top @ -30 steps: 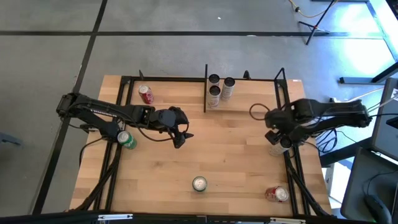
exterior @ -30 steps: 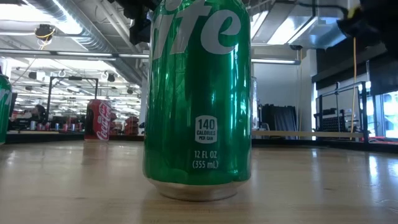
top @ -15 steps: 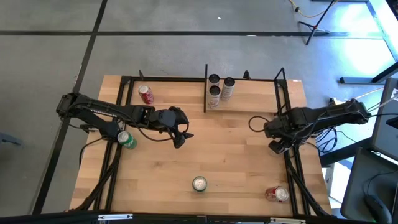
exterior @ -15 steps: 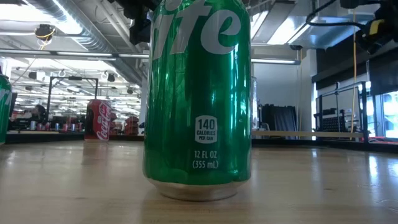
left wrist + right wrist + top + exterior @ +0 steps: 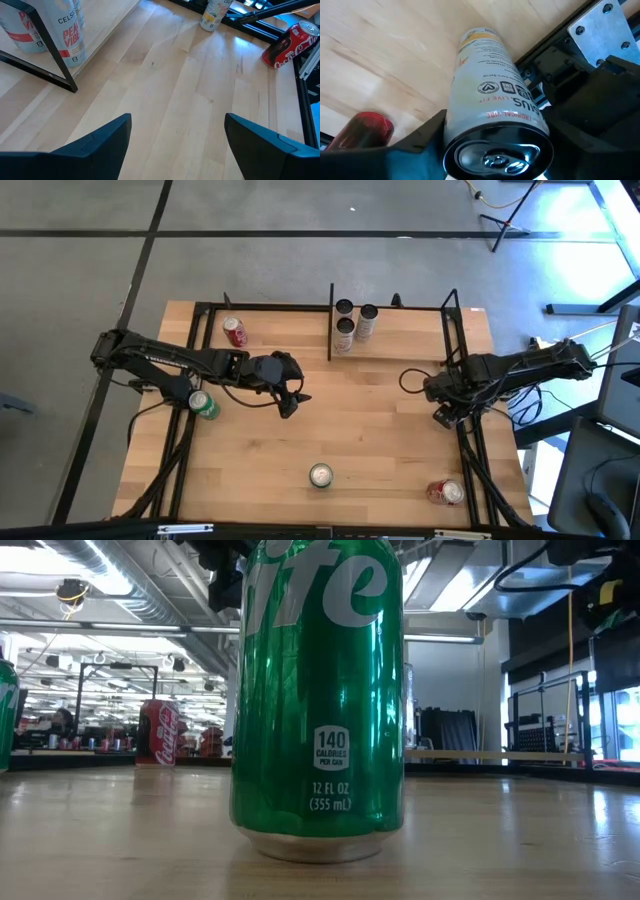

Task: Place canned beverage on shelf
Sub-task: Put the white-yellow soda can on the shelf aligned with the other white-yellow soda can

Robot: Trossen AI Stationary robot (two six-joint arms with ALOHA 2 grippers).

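Right claw (image 5: 492,145) around white can (image 5: 492,100); left claw (image 5: 177,140) open.

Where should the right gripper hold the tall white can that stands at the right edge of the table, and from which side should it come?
Grip the white can on its round side wall just below the top rim, coming down from above. It stands upright by the black frame, so only its upper part is free. The right gripper is already over it, a finger on each side of the lid; whether they press it cannot be seen.
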